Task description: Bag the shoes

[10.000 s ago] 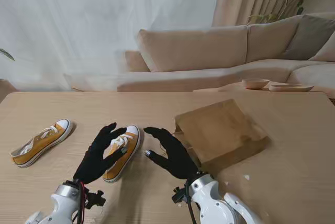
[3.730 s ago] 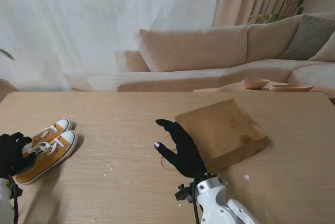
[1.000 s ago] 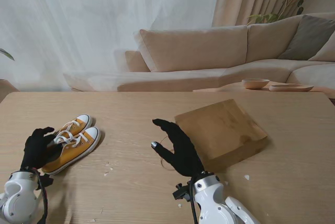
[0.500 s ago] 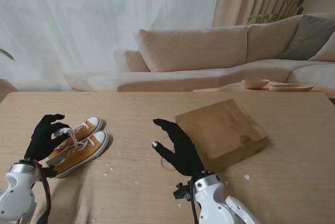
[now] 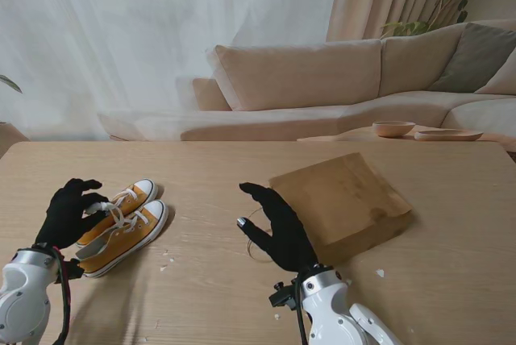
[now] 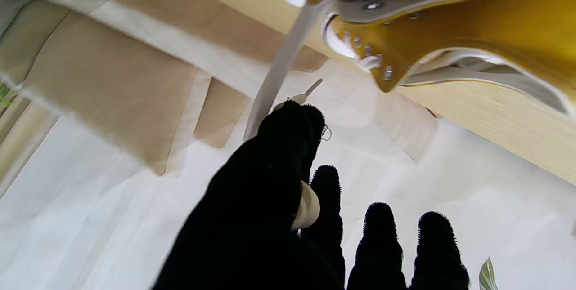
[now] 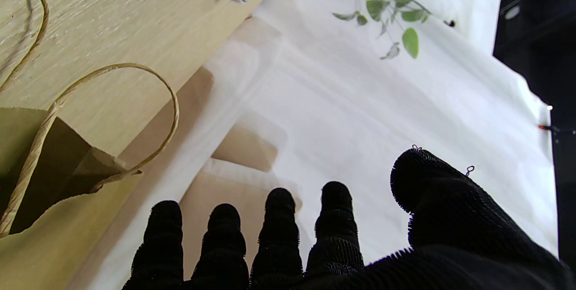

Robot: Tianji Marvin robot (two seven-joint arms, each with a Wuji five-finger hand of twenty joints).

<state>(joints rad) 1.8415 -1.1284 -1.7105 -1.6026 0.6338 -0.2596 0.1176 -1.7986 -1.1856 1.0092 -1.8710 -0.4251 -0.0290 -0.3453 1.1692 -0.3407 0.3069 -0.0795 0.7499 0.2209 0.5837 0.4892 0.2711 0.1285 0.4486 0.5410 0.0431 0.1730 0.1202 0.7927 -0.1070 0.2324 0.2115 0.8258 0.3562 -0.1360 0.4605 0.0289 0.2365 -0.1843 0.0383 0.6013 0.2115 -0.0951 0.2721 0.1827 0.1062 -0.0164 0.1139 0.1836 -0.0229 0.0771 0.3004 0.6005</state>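
pinching shoes (image 5: 119,219) with left hand (image 5: 68,212)

The shoes (image 5: 121,220) are mustard yellow with white laces, toe caps and soles. Both hands (image 5: 68,212) wear black gloves. The bag (image 5: 343,200) is plain brown paper on a pale wood-grain table (image 5: 226,297).

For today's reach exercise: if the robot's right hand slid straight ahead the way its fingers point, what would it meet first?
Probably nothing: the right hand points over bare table, passing left of the paper bag, though depth is uncertain.
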